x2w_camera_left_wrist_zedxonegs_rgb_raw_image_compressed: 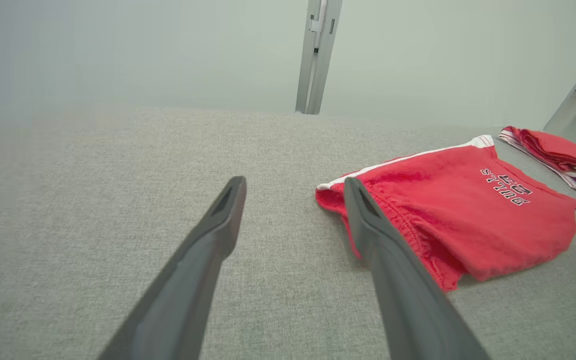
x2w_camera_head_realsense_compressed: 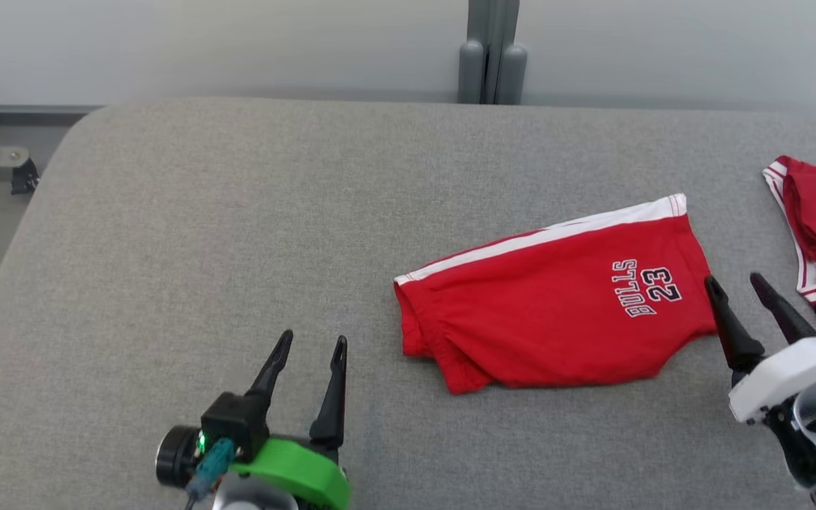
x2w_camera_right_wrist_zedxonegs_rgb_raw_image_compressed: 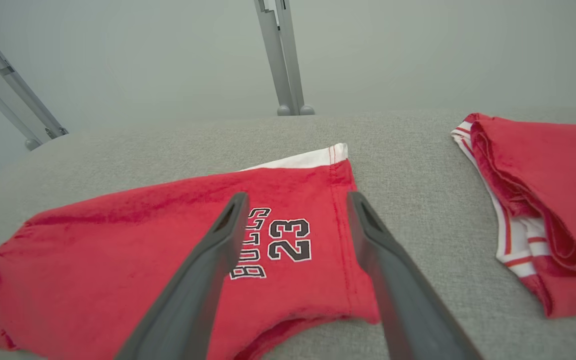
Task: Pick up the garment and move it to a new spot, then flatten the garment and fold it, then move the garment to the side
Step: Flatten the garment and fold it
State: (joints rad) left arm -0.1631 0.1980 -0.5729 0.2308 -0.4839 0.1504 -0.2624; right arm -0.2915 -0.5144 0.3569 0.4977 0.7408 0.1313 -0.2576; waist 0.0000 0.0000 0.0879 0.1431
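Right gripper (x2w_camera_head_realsense_compressed: 734,280), fingers apart and empty, sits just beside the hem end of the red shorts (x2w_camera_head_realsense_compressed: 557,312), left gripper (x2w_camera_head_realsense_compressed: 313,338) likewise apart near their waistband end; the shorts lie only loosely doubled, with flattening, folding and the move aside left.

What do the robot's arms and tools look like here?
Left tool: two long dark tapered fingers on a black block, bright green collar, black lens with a green light, teal cable plug. Right tool: same dark fingers, white housing, grey wrist.
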